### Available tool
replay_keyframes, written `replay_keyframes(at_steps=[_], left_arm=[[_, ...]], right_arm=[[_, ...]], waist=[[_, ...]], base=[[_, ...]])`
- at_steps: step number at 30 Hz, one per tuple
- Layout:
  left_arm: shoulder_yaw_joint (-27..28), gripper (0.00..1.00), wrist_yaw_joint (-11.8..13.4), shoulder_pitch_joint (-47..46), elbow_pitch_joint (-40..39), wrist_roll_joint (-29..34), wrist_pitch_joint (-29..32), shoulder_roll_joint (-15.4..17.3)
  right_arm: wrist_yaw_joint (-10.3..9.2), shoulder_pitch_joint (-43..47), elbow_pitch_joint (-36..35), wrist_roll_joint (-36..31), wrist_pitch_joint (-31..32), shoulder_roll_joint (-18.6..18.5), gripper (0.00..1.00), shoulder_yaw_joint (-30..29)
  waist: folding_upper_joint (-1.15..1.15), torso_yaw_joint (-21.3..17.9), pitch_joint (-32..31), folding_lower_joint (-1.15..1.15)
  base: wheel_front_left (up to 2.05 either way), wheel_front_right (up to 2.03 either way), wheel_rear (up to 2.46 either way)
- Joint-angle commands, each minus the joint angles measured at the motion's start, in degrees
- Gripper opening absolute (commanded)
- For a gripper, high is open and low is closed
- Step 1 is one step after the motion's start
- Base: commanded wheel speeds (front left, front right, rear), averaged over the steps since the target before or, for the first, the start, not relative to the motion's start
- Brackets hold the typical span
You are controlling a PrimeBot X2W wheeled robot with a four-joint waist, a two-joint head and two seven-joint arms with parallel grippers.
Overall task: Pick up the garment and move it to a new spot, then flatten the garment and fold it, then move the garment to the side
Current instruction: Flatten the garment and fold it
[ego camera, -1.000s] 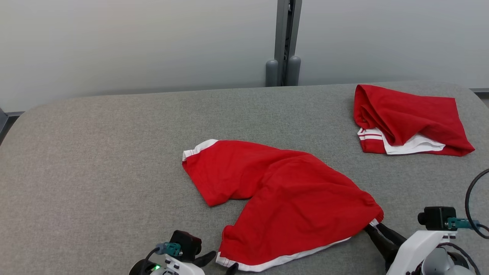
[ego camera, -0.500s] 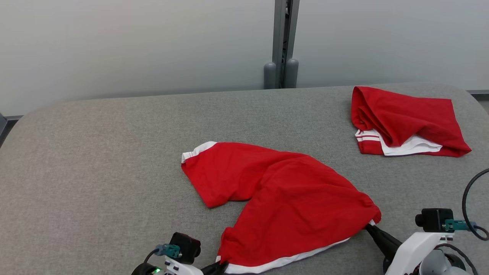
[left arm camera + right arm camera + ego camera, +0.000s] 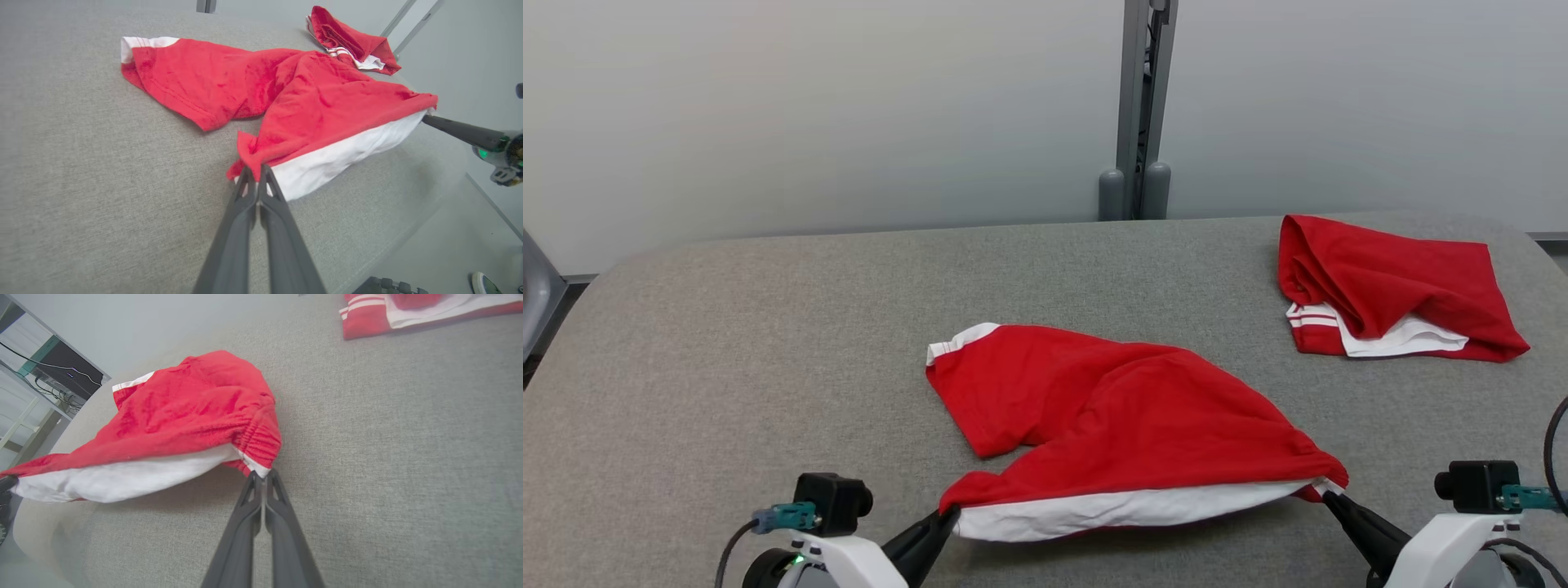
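Left gripper (image 3: 949, 514): fingers pinched together on the near-left corner of the garment (image 3: 1127, 416), close to the table's (image 3: 727, 327) near edge. Right gripper (image 3: 1327, 496): fingers likewise pressed together on the near-right corner, beside a gathered elastic edge. Garment: 1 red piece with white trim. Its far part, ending in a white cuff, lies flat toward the table's middle. Its near hem is stretched between the 2 grippers and held off the table, showing a long white band under the red with shadow beneath. Other item: 1 folded red-and-white garment (image 3: 1388, 282) at the table's far-right corner, well apart. Change against 1 second ago: both grippers then had fingers spread at those corners, and the hem lay on the table with only a thin white strip showing. Now both are clamped and the hem is raised. The head camera has shifted, so the whole table sits lower in view
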Motion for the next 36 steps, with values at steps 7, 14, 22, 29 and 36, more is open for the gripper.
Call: replay_keyframes(at_steps=[7, 14, 22, 29, 36], left_arm=[[4.7, 0.00, 2.4, 5.7, -8.1, -4.1, -1.6, 2.2], [7.7, 0.00, 5.1, 9.5, -17.3, -5.0, -2.6, 4.6], [9.1, 0.00, 4.0, 2.1, -14.9, -2.9, -4.0, 5.2], [10.9, 0.00, 0.6, -14.0, -6.3, -1.8, -2.9, 8.6], [9.8, 0.00, -1.2, -36.6, 5.6, -0.9, -4.6, 12.1]], right_arm=[[0.04, 2.6, -6.0, -0.7, -1.8, -2.9, 0.00, 0.3], [0.05, 6.3, -14.5, -0.5, -2.6, -5.3, 0.00, -1.8], [0.05, 0.1, -19.5, -2.1, -1.4, -5.2, 0.00, -0.6], [0.05, -13.6, -19.4, -3.2, -0.8, -2.2, 0.00, 0.8], [0.05, -34.8, -16.9, -2.1, -2.2, 0.6, 0.00, 1.9]], waist=[[0.00, -0.2, -1.5, 0.00], [0.00, 0.4, -2.0, 0.00], [0.00, 0.1, 0.6, 0.00], [0.00, -0.1, 9.5, 0.00], [0.00, -1.1, 21.1, 0.00]], base=[[0.00, 0.00, 0.00], [0.00, 0.00, 0.00], [0.00, 0.00, 0.00], [0.00, 0.00, 0.00], [0.00, 0.00, 0.00]])
